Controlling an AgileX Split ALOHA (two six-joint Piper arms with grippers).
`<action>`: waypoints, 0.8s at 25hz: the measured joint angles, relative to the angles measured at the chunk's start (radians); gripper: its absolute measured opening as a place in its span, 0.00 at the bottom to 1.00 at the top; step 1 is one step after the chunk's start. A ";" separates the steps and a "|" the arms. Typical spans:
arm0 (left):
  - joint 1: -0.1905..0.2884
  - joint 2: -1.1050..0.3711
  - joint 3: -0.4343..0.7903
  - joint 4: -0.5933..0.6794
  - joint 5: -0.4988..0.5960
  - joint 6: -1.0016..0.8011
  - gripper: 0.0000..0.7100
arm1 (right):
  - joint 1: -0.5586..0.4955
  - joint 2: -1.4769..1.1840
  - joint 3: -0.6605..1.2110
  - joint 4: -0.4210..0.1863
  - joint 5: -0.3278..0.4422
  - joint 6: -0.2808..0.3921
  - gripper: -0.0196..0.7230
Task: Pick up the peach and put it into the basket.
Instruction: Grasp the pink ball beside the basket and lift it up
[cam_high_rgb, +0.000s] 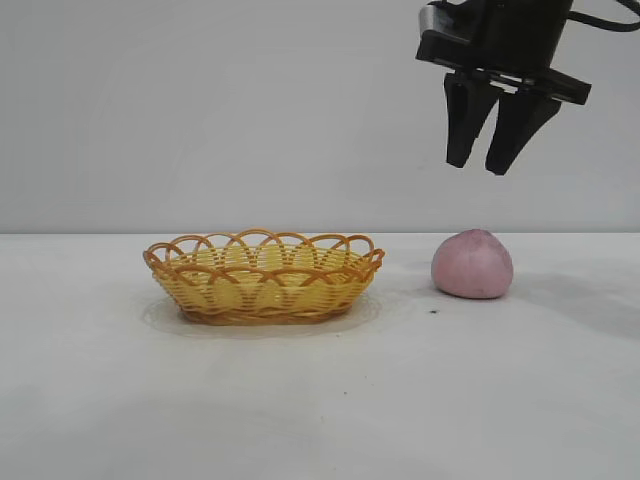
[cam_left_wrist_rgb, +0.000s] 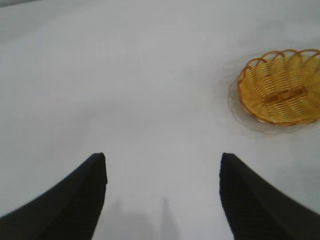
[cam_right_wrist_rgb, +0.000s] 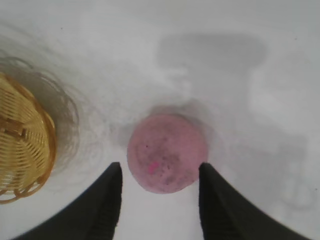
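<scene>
Currently the basket (cam_high_rgb: 262, 277) holds nothing; the peach (cam_high_rgb: 472, 264) sits beside it.

We find open air between right gripper (cam_high_rgb: 491, 165) and peach (cam_high_rgb: 472, 264); basket (cam_high_rgb: 263, 276) stands well aside.

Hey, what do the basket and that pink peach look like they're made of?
The basket looks like woven wicker or plastic cane: yellow strands crossing in an open weave, orange-brown loops around the rim, a slight sheen. Which of the two, the look leaves open. The peach looks like a matte, dusty-pink foam or soft plastic model: no gloss, faint dark specks, an even, slightly mottled surface. It is probably not real fruit.
</scene>
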 joint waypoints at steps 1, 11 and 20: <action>0.000 -0.040 0.022 0.000 0.029 -0.008 0.59 | 0.001 0.000 0.000 0.000 0.000 -0.003 0.43; 0.000 -0.351 0.223 -0.002 0.005 -0.051 0.59 | 0.002 0.000 0.000 -0.014 0.000 -0.002 0.43; 0.000 -0.469 0.240 -0.004 -0.019 0.000 0.59 | 0.003 0.001 -0.002 -0.029 0.000 -0.004 0.43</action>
